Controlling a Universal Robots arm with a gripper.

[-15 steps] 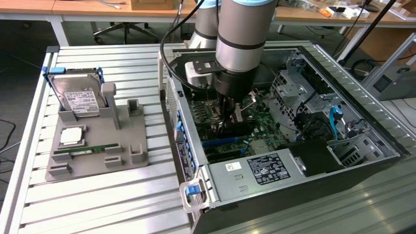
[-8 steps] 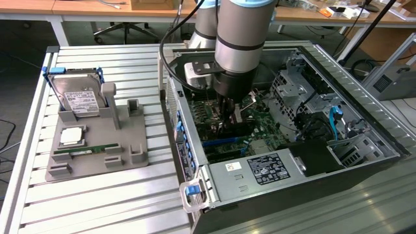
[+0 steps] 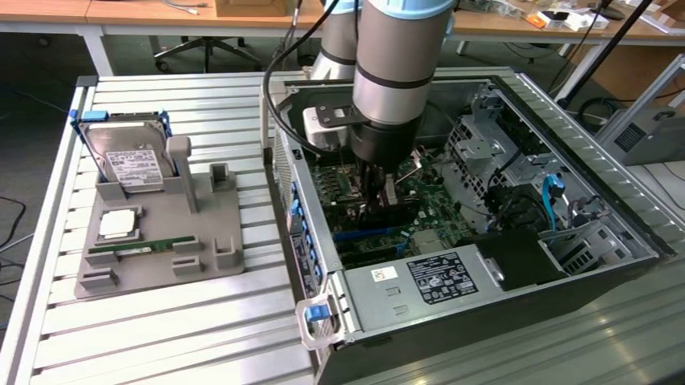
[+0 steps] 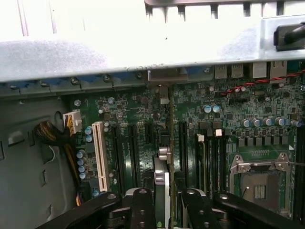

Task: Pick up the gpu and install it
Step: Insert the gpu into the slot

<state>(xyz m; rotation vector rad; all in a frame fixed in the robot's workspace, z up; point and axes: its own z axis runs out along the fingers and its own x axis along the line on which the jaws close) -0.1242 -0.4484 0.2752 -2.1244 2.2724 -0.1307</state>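
Even, soft overhead light fills the exterior view with faint shadows under the arm [image 3: 399, 72], while in the wrist view the case wall [image 4: 143, 52] glares to white, the motherboard [image 4: 228, 124] sits dim and slightly soft, and the fingers [image 4: 142, 210] blur.

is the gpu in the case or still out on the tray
In the case: the gpu stands on edge over the motherboard slots, gripped by the gripper. Whether it's fully seated, cannot tell.

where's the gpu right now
The gpu stands on edge between the gripper's fingers, down over the motherboard slots inside the open pc case, at the exterior view's right.
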